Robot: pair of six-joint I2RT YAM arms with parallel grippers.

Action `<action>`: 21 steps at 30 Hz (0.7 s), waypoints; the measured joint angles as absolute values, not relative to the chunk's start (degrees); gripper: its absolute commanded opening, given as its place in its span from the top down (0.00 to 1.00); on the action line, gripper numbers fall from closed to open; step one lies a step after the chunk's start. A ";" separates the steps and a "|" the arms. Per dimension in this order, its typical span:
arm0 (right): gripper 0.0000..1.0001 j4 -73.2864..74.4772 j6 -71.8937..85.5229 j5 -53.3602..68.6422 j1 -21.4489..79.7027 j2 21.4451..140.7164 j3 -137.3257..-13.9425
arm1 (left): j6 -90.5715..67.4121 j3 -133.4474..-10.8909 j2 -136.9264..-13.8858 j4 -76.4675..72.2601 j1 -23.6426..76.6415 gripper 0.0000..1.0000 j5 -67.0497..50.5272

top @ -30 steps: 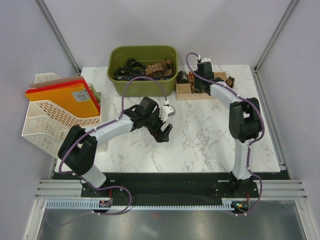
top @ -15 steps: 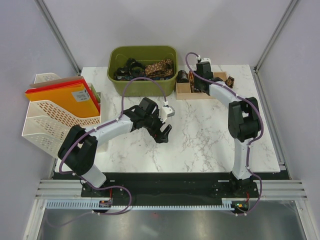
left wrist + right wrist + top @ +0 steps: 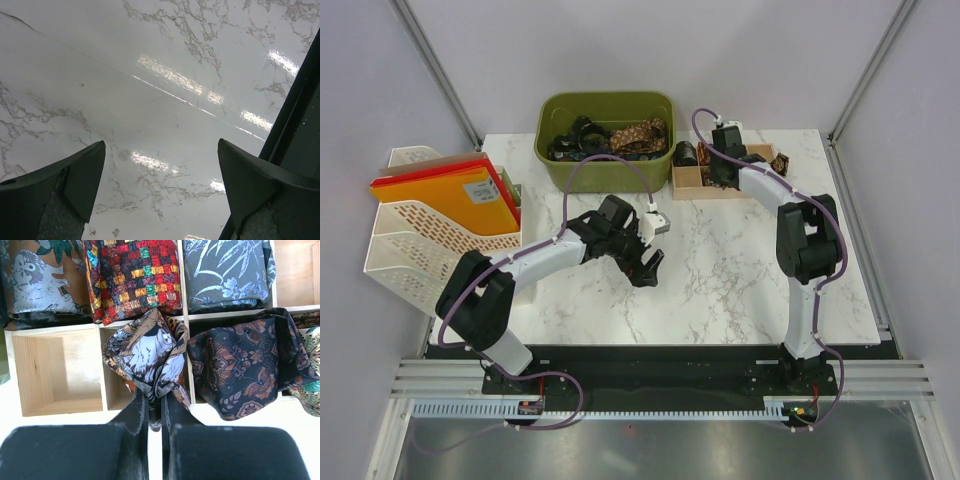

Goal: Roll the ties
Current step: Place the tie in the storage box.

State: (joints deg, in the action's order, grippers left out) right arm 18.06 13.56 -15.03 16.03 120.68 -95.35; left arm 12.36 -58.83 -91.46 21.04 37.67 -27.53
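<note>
marble tabletop carries an olive-green bin of loose ties at its far edge and, just right of it, a wooden divided box. there the right gripper is pinched tight on a rolled tie, which bulges just past its fingertips at the middle cell of the near row; whether it rests in that cell i cannot tell. left of it is an empty cell, right of it sits a navy paisley roll, and three more rolls lie in the far row, its right-end cell empty. the left gripper hangs with its jaws spread wide over bare marble, well apart from the box. the held roll is brown and grey with a pale bird-like print, its folds loose.
</note>
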 measured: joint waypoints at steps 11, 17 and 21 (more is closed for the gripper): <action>0.92 21.47 13.50 -15.09 16.03 123.33 -99.20 | 11.88 -58.83 -91.46 21.04 37.67 0.00 -28.73; 0.57 23.20 13.34 -14.66 16.03 124.44 -101.14 | 11.81 -58.74 -91.46 21.06 37.67 0.00 -28.95; 0.41 23.88 13.06 -13.54 16.05 124.60 -101.47 | 11.81 -58.72 -91.46 21.17 37.67 0.00 -28.91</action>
